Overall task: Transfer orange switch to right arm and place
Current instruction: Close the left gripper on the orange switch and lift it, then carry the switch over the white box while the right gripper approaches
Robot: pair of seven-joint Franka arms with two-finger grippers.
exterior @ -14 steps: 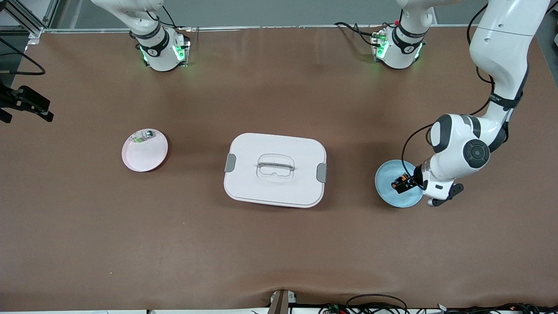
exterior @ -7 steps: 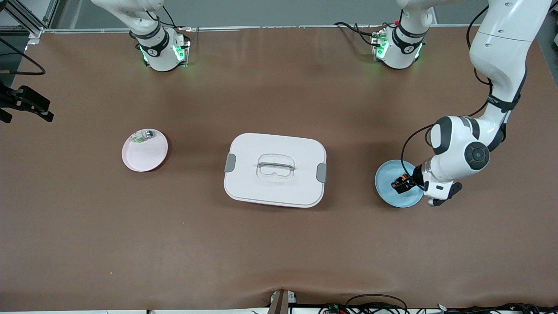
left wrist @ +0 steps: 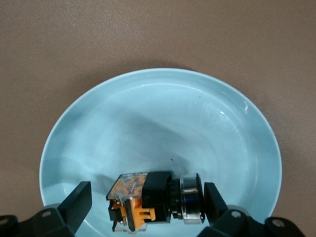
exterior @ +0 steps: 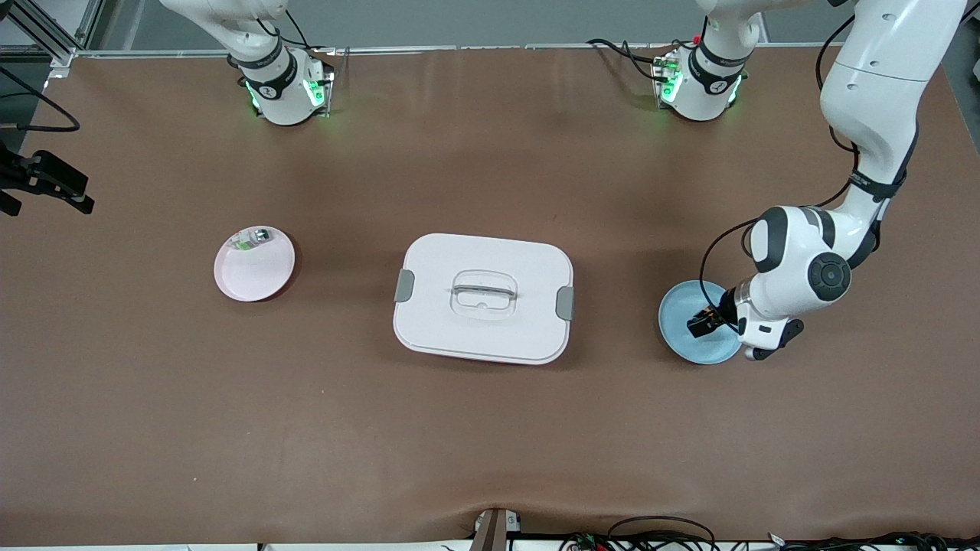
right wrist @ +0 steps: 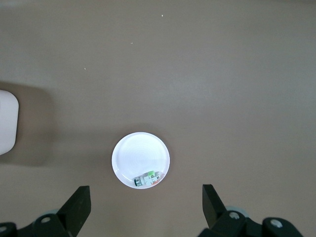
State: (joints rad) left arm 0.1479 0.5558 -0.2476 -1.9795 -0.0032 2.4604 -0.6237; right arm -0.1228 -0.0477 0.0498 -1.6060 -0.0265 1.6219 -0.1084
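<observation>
**Front view: left gripper low over the blue plate, around the orange switch**

Front view shows a wide brown desk (exterior: 490, 428) with both arm bases along its top edge. At the middle of the desk sits a white rectangular container (exterior: 483, 298) with grey side latches and a clear handle on its lid. The left arm (exterior: 869, 115) bends down at its own end of the desk, and the left gripper (exterior: 702, 324) sits low over a pale blue plate (exterior: 681, 340). Toward the right arm's end of the desk lies a pale pink plate (exterior: 253, 268), well apart from the container. On that plate, at the edge farther from the front camera, rests a small clear-green-and-silver part (exterior: 253, 239).

The left wrist view looks down into the blue plate (left wrist: 158, 118). The orange switch (left wrist: 155, 200) lies on its side in the plate, between the two fingers (left wrist: 76, 205) of the left gripper. Its jaws are released: a gap shows on the orange side of the switch, while the silver ring end lies just beside the other finger.

The right arm (exterior: 245, 46) waits, with only its base, lower links and gripper in the front view. The right wrist view shows the right gripper (right wrist: 145, 207) high over the pink plate (right wrist: 138, 153), its jaws spread wide and holding nothing.
</observation>
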